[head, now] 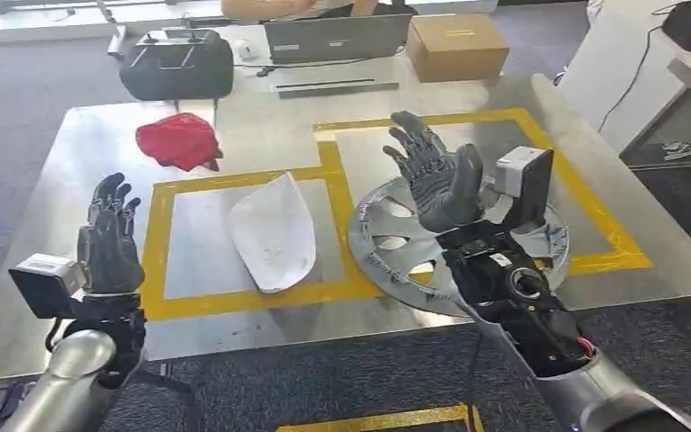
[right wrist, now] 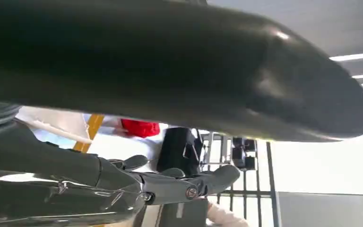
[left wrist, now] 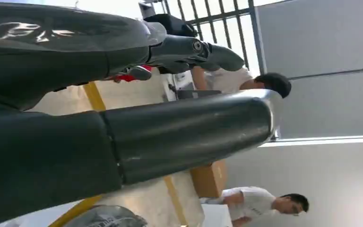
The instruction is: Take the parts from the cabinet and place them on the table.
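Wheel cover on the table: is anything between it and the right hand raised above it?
Nothing visible. In the head view the right hand is raised, fingers spread and empty, over the silver wheel cover lying flat on the metal table. The white part lies apart, toward the left hand.

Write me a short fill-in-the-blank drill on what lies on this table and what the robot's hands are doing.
1. The white part lies inside the left ____ tape rectangle.
2. The wheel cover lies beneath the raised ____ hand.
3. The crumpled cloth on the table is ____.
4. The left hand holds ____.

Missing words: yellow; right; red; nothing
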